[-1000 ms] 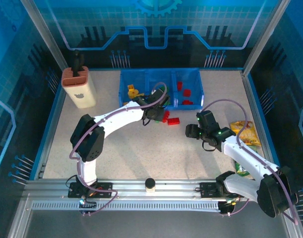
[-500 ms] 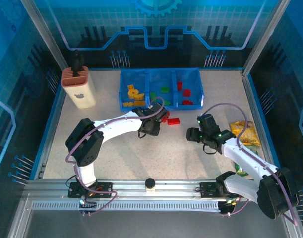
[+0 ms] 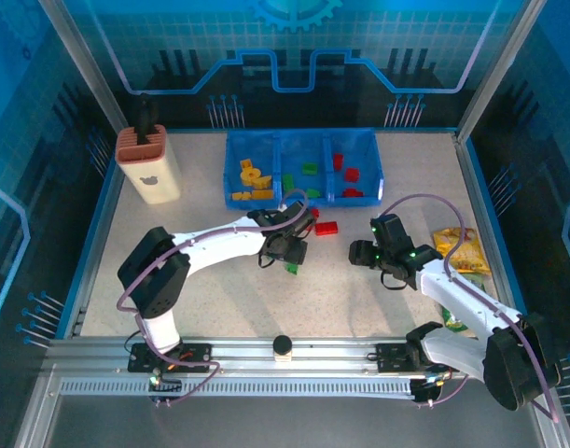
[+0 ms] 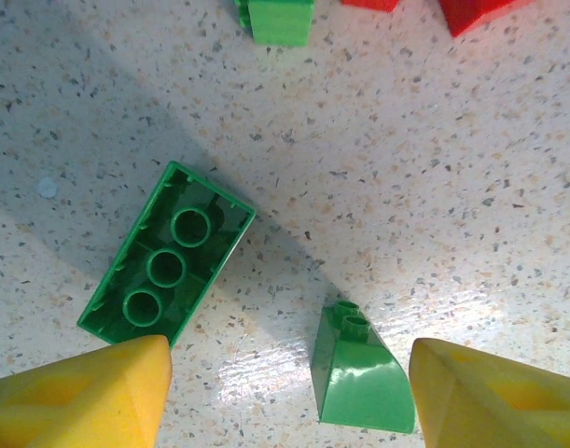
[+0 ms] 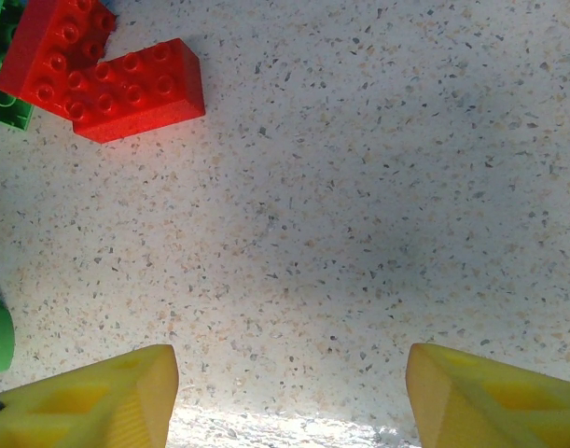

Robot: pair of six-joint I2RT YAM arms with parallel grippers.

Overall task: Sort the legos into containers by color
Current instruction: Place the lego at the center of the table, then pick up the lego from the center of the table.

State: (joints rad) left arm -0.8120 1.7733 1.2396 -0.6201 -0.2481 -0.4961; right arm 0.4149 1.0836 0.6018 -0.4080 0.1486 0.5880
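The blue three-compartment bin point(image 3: 303, 189) stands at the back centre, with yellow legos on the left, green in the middle and red on the right. My left gripper point(image 3: 290, 250) point(image 4: 289, 359) hangs open, low over the table in front of the bin. A green sloped brick point(image 4: 364, 373) point(image 3: 291, 268) lies between its yellow fingers point(image 4: 79, 392), close to the right one. An upturned green brick point(image 4: 168, 266) lies by the left finger. Red bricks point(image 3: 325, 227) point(image 5: 103, 79) lie near the bin. My right gripper point(image 3: 364, 250) point(image 5: 291, 359) stands open over bare table.
A cream holder with a rust-red top point(image 3: 149, 166) stands at the back left. A yellow and a green snack bag point(image 3: 462, 247) lie at the right edge beside my right arm. Another green brick point(image 4: 280, 19) lies beyond the left gripper, toward the red ones.
My left arm drew back from the bin's front edge toward the near side, and its jaws went from partly open to wider open. A green brick now shows on the table beneath it. The right arm barely moved.
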